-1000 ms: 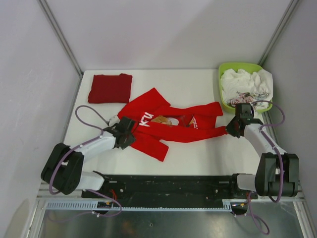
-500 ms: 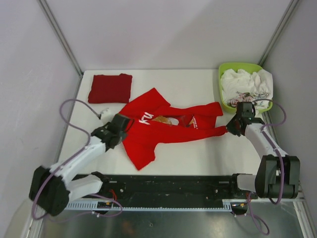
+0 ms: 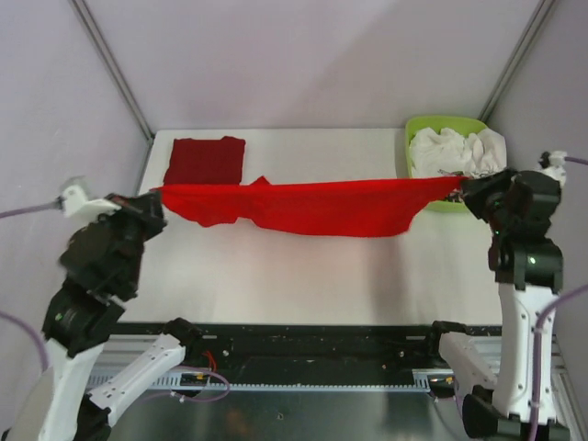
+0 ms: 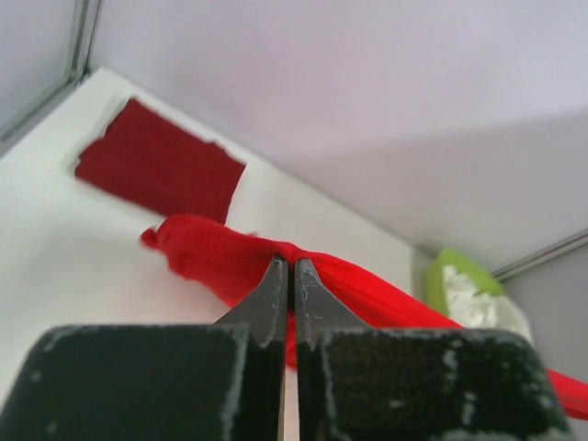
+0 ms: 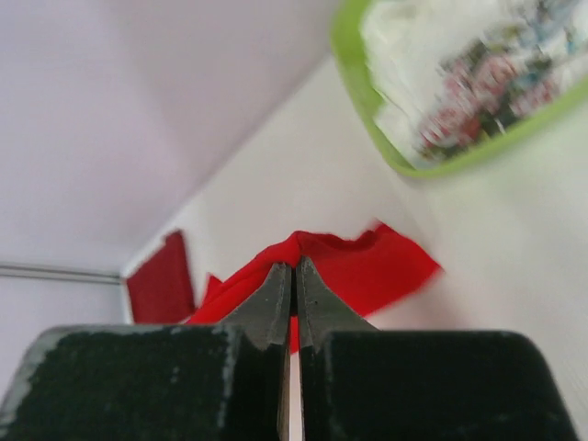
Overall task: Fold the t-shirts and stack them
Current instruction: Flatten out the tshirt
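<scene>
Clamping their jaws on its two ends, the left gripper (image 3: 155, 196) and right gripper (image 3: 464, 186) are holding the bright red t-shirt (image 3: 312, 206) taut above the table (image 3: 322, 276), probably to flatten it for folding.

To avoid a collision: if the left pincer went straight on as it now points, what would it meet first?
The bright red t-shirt clamped in the left pincer; past that, probably a pale wall, though depth is unclear.
</scene>
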You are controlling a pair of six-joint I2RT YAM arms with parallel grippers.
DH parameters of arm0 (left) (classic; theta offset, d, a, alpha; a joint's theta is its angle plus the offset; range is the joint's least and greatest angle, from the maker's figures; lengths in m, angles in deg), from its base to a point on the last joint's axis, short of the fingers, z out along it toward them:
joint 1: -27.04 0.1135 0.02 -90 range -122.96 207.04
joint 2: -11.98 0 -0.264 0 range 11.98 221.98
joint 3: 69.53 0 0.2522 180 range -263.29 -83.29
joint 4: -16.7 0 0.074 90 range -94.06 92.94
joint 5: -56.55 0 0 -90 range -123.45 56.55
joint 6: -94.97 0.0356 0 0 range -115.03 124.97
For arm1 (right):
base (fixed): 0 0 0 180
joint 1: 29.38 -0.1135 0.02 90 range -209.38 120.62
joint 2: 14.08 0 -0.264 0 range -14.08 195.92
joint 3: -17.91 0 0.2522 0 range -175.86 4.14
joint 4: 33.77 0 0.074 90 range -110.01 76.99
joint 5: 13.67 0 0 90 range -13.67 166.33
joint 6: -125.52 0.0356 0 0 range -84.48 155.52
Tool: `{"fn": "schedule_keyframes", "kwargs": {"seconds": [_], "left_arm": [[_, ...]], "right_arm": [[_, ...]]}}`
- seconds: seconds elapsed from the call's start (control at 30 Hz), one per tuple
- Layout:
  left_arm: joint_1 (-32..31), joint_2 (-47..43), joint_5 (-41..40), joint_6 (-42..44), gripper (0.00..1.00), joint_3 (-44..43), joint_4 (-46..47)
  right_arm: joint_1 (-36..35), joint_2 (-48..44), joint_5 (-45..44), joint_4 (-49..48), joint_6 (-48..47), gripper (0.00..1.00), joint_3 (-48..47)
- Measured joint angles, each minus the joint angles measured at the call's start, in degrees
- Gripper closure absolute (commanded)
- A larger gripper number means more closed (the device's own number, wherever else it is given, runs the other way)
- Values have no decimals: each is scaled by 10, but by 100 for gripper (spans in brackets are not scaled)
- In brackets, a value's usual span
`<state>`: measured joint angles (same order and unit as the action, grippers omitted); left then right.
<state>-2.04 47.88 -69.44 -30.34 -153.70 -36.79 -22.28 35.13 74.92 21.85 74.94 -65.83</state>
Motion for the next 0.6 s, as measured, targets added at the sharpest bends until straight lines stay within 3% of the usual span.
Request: {"fn": "schedule_keyframes", "kwargs": {"seconds": [0.27,0.43,0.6], "left_arm": [[0,-33,7,22,100,-112,-3],[0,-2,4,29,100,-138,14],[5,100,1,57,100,-153,89]], "right_arm": [[1,-39,26,48,14,100,-167],[2,-14,39,38,21,100,-182],[4,69,43,-20,30,100,-156]]}}
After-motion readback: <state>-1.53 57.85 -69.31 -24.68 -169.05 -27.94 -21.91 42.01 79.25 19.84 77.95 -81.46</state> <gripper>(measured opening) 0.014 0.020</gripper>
